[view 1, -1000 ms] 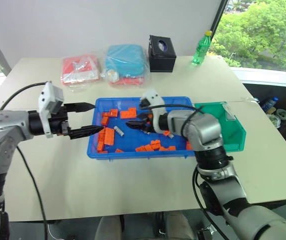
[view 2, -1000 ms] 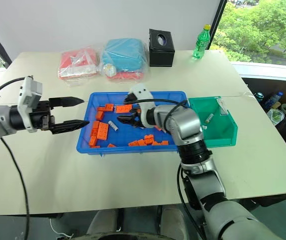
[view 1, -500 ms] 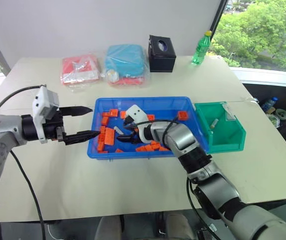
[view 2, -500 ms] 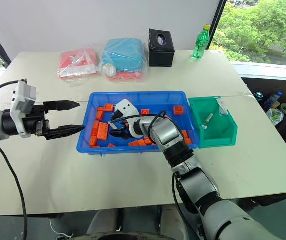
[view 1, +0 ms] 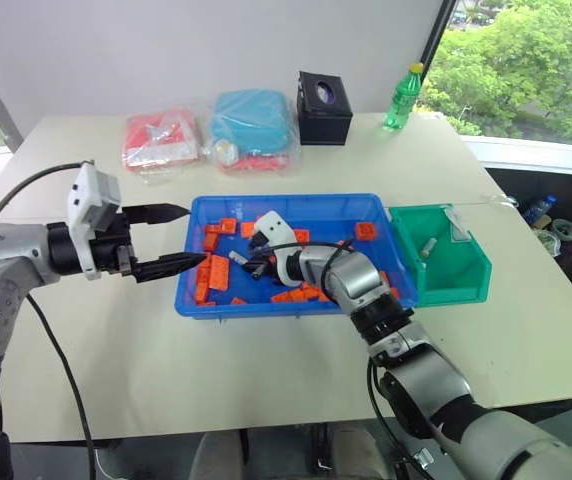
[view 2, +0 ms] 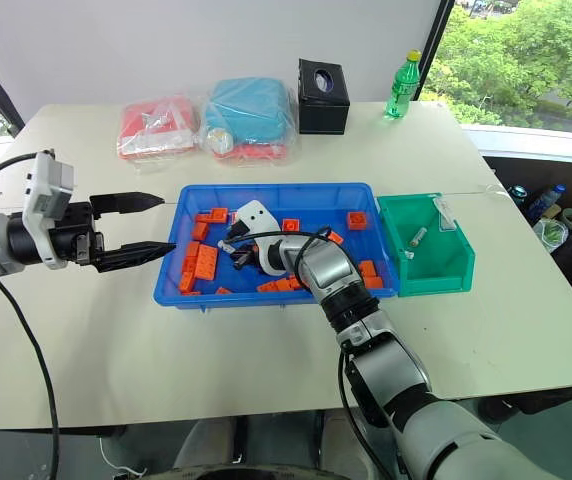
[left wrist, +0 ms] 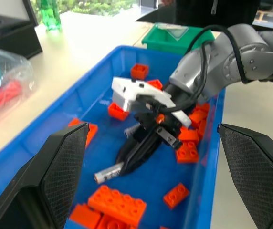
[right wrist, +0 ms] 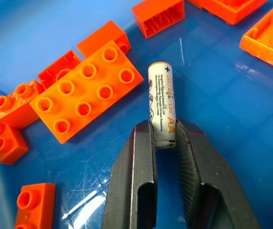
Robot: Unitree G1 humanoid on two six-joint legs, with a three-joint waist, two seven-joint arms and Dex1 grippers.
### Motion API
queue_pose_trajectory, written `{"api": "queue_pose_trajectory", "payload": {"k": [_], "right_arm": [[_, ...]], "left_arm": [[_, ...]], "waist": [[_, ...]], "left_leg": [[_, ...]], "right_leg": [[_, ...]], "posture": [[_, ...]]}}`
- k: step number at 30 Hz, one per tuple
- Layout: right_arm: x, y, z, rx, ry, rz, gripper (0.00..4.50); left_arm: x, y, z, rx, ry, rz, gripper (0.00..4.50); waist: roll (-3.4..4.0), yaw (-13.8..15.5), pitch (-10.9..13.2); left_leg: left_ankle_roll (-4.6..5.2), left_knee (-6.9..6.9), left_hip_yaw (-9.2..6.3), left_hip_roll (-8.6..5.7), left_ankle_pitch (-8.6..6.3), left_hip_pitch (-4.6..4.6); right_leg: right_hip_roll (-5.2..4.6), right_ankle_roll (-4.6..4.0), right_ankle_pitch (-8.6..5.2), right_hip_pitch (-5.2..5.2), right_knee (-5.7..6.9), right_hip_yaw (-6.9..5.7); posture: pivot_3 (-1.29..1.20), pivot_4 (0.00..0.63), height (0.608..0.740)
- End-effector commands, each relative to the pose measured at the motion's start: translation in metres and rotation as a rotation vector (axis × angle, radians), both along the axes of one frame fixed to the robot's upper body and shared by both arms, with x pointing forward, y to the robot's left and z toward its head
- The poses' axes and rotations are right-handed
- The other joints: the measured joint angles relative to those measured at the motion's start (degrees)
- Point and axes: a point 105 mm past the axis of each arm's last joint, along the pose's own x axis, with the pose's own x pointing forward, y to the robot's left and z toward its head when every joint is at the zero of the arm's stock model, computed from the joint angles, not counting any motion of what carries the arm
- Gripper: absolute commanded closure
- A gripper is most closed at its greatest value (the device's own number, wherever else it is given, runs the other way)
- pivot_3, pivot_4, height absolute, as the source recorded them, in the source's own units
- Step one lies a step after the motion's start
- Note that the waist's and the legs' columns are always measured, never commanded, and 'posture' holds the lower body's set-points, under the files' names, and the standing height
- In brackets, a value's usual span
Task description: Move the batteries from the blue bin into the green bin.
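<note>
Lowered into the blue bin (view 1: 366, 205) since a second ago, the right gripper (right wrist: 165, 143) is now squeezed shut on a battery (right wrist: 162, 105) lying among orange bricks (right wrist: 86, 90), while the left gripper (view 1: 171, 240) is held wide apart beside the bin, and another battery (view 2: 418, 236) is seen in the green bin (view 2: 456, 270).

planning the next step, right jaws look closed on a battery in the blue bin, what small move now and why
Probably lift the right gripper straight up: its jaws pinch one end of the AA battery, which lies among orange bricks on the blue bin floor, away from the green bin.
</note>
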Motion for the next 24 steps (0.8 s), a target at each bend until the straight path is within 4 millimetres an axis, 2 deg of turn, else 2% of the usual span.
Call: {"api": "queue_pose_trajectory", "payload": {"k": [1, 2, 4, 6, 8, 11, 15, 19, 23, 24], "right_arm": [[0.002, -0.029, 0.040, 0.101, -0.058, -0.081, 4.43], [0.001, -0.049, 0.053, 0.127, -0.076, -0.140, 4.43], [-0.003, -0.073, 0.069, 0.155, -0.097, -0.213, 4.43], [-0.013, -0.107, 0.096, 0.238, -0.112, -0.313, 4.43], [-0.020, -0.129, 0.106, 0.274, -0.110, -0.395, 4.43], [-0.024, -0.184, 0.108, 0.316, -0.106, -0.633, 4.43], [-0.036, -0.240, 0.102, 0.328, -0.096, -0.856, 4.43], [-0.049, -0.271, 0.091, 0.273, -0.092, -0.953, 4.43], [-0.057, -0.287, 0.081, 0.240, -0.069, -1.006, 4.43], [-0.057, -0.288, 0.079, 0.241, -0.062, -1.010, 3.93]], "left_arm": [[-0.001, -0.010, 0.002, -0.018, -0.012, -0.048, 0.00], [-0.001, -0.014, 0.001, -0.026, -0.005, -0.066, 0.00], [-0.002, -0.019, -0.001, -0.034, 0.002, -0.085, 0.00], [0.000, -0.025, -0.004, -0.045, 0.009, -0.104, 0.00], [0.002, -0.027, -0.005, -0.052, 0.013, -0.109, 0.00], [0.009, -0.030, -0.007, -0.072, 0.011, -0.103, 0.00], [0.014, -0.035, -0.007, -0.085, 0.011, -0.120, 0.00], [0.017, -0.039, -0.006, -0.086, 0.006, -0.135, 0.00], [0.021, -0.040, -0.004, -0.086, 0.000, -0.141, 0.00], [0.022, -0.040, -0.003, -0.086, -0.002, -0.143, 0.00]], "waist": [[0.01, 0.2, 0.0], [0.01, 0.4, 0.0], [0.01, 0.7, 0.0], [0.01, 1.0, 0.0], [0.02, 1.3, 0.0], [0.04, 1.3, 0.0], [0.12, 1.4, 0.1], [0.14, 1.3, 0.1], [0.16, 1.1, 0.0], [0.17, 1.1, 0.0]], "left_leg": [[0.00, 0.01, 0.00, -0.01, 0.00, 0.00], [0.00, 0.01, -0.02, -0.03, 0.00, -0.07], [0.00, 0.06, -0.05, -0.06, 0.00, -0.08], [0.00, 0.04, -0.02, -0.05, 0.00, -0.12], [0.00, 0.04, -0.01, -0.03, 0.00, -0.12], [0.00, 0.00, 0.00, 0.01, -0.01, -0.04], [0.00, 0.00, 0.02, 0.01, -0.01, -0.09], [0.01, 0.00, 0.10, -0.02, -0.01, -0.17], [0.02, -0.01, 0.10, 0.00, 0.00, -0.14], [0.02, -0.01, 0.10, 0.01, 0.00, -0.13]], "right_leg": [[0.00, 0.00, 0.00, 0.00, 0.00, 0.01], [0.00, 0.00, 0.00, 0.01, -0.01, 0.01], [0.00, -0.03, 0.02, -0.01, -0.09, 0.04], [0.00, 0.01, -0.01, 0.01, -0.28, 0.05], [0.01, 0.03, -0.02, 0.03, -0.29, 0.04], [0.05, 0.04, -0.02, 0.00, -0.34, 0.03], [0.05, 0.04, -0.02, 0.00, -0.50, 0.03], [0.04, 0.03, -0.02, 0.07, -0.65, 0.05], [0.04, 0.04, -0.02, 0.17, -0.62, 0.06], [0.04, 0.04, -0.02, 0.18, -0.61, 0.05]], "posture": [[0.00, 0.150, 0.733], [0.00, 0.150, 0.733], [0.00, 0.150, 0.733], [0.00, 0.150, 0.733], [0.00, 0.150, 0.733], [0.00, 0.150, 0.733], [0.00, 0.150, 0.733], [0.00, 0.150, 0.733], [0.00, 0.150, 0.733], [0.00, 0.150, 0.733]]}}
